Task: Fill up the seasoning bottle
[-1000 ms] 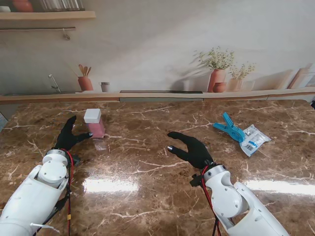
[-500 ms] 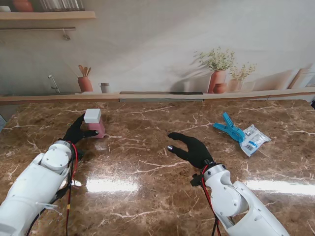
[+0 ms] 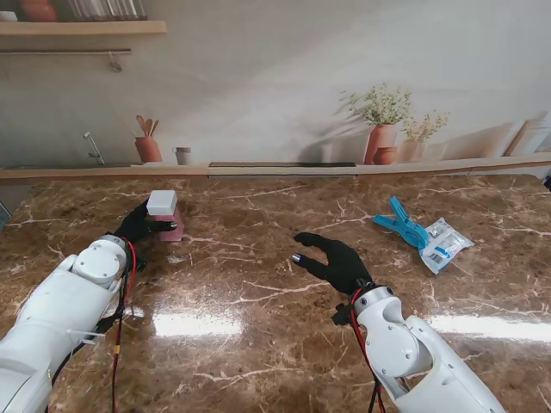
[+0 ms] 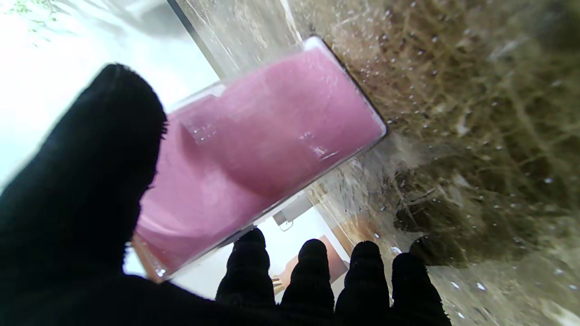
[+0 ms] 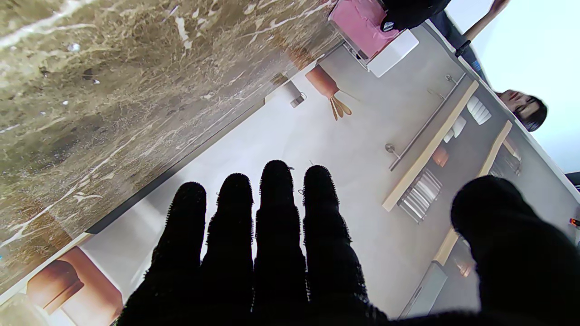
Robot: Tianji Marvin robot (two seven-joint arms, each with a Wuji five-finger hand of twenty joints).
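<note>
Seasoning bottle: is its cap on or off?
On. The white cap sits atop the pink seasoning bottle.

brown marble table (image 3: 275, 301) bears bottle (image 3: 165, 217), blue clip (image 3: 401, 224), perhaps a packet (image 3: 445, 243).

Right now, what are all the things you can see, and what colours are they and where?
Seasoning bottle: one, clear with pink filling and a white cap, far left part of the table, between the left hand's open fingers.
Clip: one, blue, right side of the table, farther from me, next to the packet.
Packet: one, clear and white with blue print, right side of the table.
Table: one, brown marble with pale veins.
Backdrop wall: one, pale, printed with shelves, terracotta pots and plants, behind the table.
Left hand: one, black glove, open around the seasoning bottle.
Right hand: one, black glove, open over the middle of the table, holding nothing.
</note>
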